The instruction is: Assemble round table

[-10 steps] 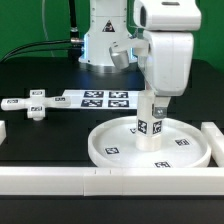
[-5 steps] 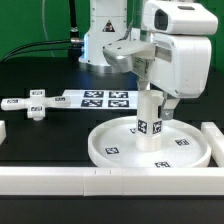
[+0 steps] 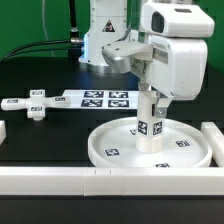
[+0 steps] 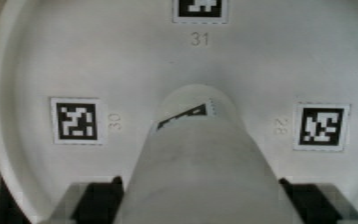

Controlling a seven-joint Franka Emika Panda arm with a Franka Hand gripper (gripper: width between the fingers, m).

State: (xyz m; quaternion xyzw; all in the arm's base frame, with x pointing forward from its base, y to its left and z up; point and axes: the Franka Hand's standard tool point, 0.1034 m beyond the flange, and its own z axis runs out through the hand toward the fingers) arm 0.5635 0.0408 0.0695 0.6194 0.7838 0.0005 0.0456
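A black table fills the scene, with a green backdrop behind it and the arm's white base at the far edge. White border blocks line the near side and the exterior view's right. The marker board lies flat towards the back. The cross-shaped foot rests on the table just beyond the board's end, at the exterior view's left, well apart from the other parts.

The large round disc lies near the front, rim upward, with several tags on its inner face. The leg stands upright at the disc's centre, on the hub.

The gripper reaches straight down over the leg's top. In the wrist view the leg runs between the two fingers, one on each side. The jaws are drawn in narrowly around it, and the pads seem pressed against its sides, though the contact itself is hard to make out. The disc spreads out beneath the leg in that view.
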